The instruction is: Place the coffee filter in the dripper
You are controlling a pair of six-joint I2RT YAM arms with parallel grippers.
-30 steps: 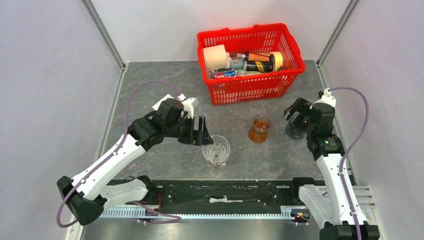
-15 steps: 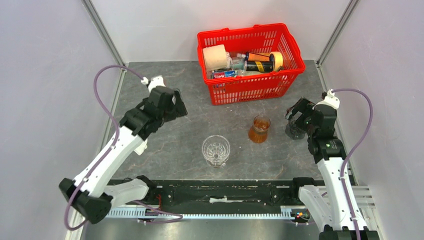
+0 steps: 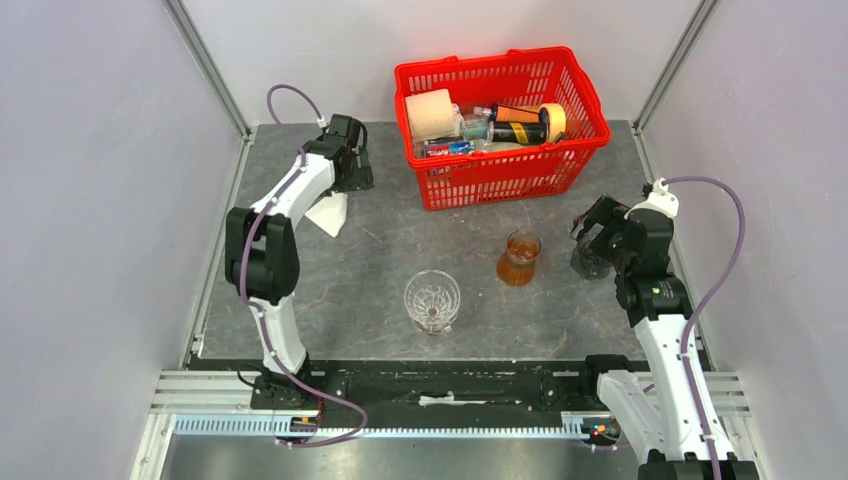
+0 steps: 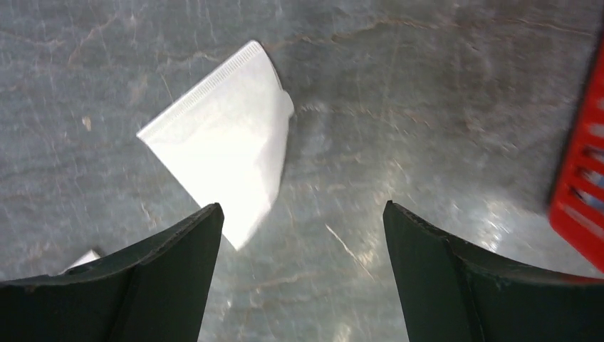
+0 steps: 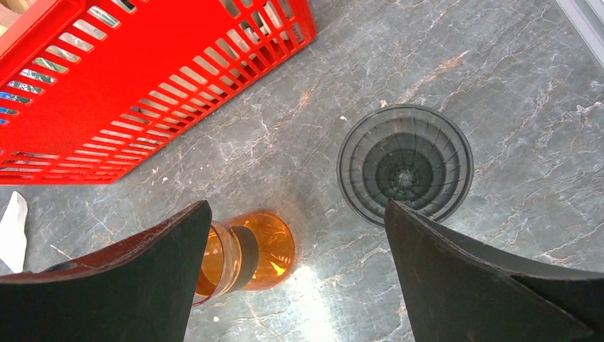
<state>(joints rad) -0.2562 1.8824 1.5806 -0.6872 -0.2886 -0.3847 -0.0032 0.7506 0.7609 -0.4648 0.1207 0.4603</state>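
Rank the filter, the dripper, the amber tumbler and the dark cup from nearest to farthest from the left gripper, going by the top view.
1. Filter, flat on the table just beside the left gripper, far left.
2. Dripper, near the centre front.
3. Amber tumbler, right of centre.
4. Dark cup, far right.

White filter (image 4: 221, 135) flat, far left; clear ribbed dripper (image 3: 432, 300) upright, centre, well apart.

Bright, even light from above, shadows soft and faint. Glare patches gleam on the grey surface (image 4: 491, 222) in both wrist views. The white filter (image 4: 228, 142) smears a little at its lower tip; the overhead view is crisp.
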